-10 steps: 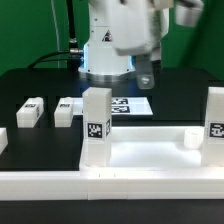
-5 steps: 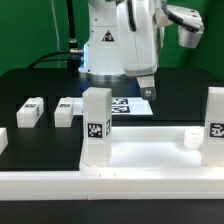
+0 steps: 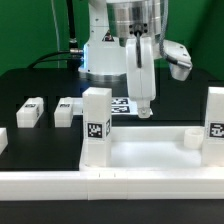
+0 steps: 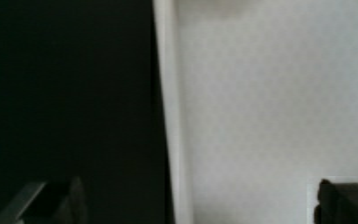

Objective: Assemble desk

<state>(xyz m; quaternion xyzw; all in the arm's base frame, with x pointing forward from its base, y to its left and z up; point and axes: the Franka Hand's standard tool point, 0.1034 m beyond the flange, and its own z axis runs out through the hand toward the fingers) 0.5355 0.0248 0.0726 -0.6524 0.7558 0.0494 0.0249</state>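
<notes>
A black surface (image 3: 40, 75) fills the exterior view, with a dark green backdrop and the robot's white base (image 3: 103, 52) at twelve o'clock. The desk top (image 3: 150, 155), a white tray with a raised rim, lies at six o'clock. One leg (image 3: 96, 125) stands upright on its nine o'clock corner and a second (image 3: 215, 118) on its three o'clock corner. A round socket (image 3: 190, 137) just beside the second leg is bare. Two more legs (image 3: 30, 112) (image 3: 66, 110) lie loose side by side at about ten o'clock, apart from the tray. The marker board (image 3: 120, 104) lies flat near the centre, just past the tray's far rim.

Your arm (image 3: 140, 50) hangs nose-down over the marker board's three o'clock end. The jaws are spread and hold nothing. In the wrist view both dark fingers (image 4: 48, 200) sit far apart over a line where black meets plain white. You cannot tell from that view whether the white is the board or the tray.

If you go for the loose legs, the path toward ten o'clock probably passes close behind the standing leg. A low sweep could clip it and tilt it, since nothing shows how firmly it is seated. Dropping straight down here risks striking the board or the tray's rim. The loose legs also lie near each other, so wide jaws may nudge the neighbour.
</notes>
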